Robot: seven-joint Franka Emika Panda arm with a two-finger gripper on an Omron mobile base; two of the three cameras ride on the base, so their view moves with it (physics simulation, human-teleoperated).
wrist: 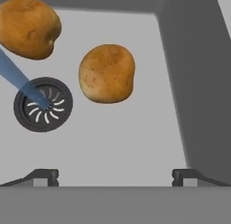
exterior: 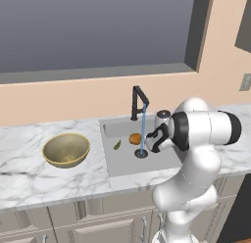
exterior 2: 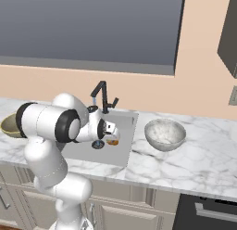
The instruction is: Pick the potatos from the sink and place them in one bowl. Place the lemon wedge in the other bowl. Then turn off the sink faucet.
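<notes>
Your gripper (wrist: 115,174) is spread wide and holds nothing; both fingertips (wrist: 45,175) sit far apart at the bottom of the hand view, over the bare floor of the sink (wrist: 135,142). In the left base view the hand hangs over the right part of the sink (exterior: 117,163), just right of the drain (exterior: 141,154).

Two potatoes lie in the sink. Hand view: one potato (wrist: 107,73) sits mid-frame above the gap between your fingers, apart from them. The other potato (wrist: 28,27) is in the top left corner, partly cut by the frame edge. The two are near each other but not touching. The drain (wrist: 43,104) lies left of the middle potato, below the corner one. Left base view shows one potato (exterior: 135,138) just behind the drain.

Water is running: a blue stream (exterior: 143,127) drops from the faucet (exterior: 138,101) spout onto the drain. Hand view shows the stream (wrist: 18,78) landing on the grate.

The lemon wedge (exterior: 117,145) lies on the sink floor left of the potato, well apart from your hand.

The gold bowl (exterior: 66,149) stands on the counter (exterior: 29,178) left of the sink. The silver bowl (exterior 2: 165,133) stands on the counter right of the sink. I can't see anything inside either one.
</notes>
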